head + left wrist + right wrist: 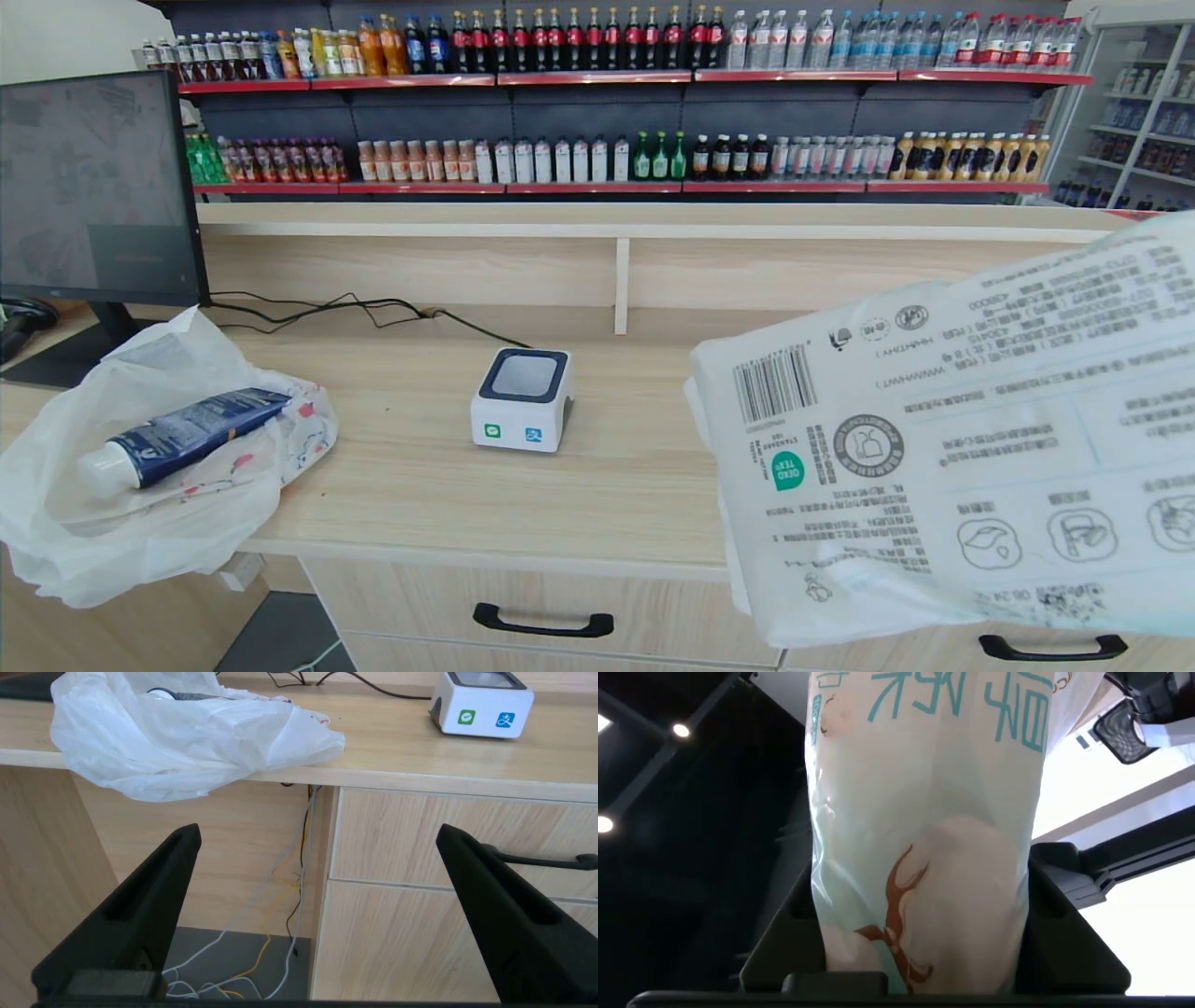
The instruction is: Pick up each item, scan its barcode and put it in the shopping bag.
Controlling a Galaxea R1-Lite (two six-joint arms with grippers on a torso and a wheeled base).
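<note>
A big white plastic pack (962, 439) with printed text and a barcode (773, 383) hangs close in front of the head camera on the right, barcode side up toward me. My right gripper (920, 924) is shut on this pack (924, 812), its fingers pressing both sides. The white scanner box (521, 399) stands mid-counter, left of the pack. At the counter's left end lies the white shopping bag (121, 485) with a blue tube (187, 434) in it. My left gripper (318, 915) is held open and nearly level in front of the counter, at about the height of its top.
A dark monitor (98, 187) stands at the far left behind the bag, with black cables (336, 308) running along the counter's back. A raised wooden ledge (653, 243) borders the far side. Drawers with black handles (541, 621) sit under the counter. Drink shelves line the background.
</note>
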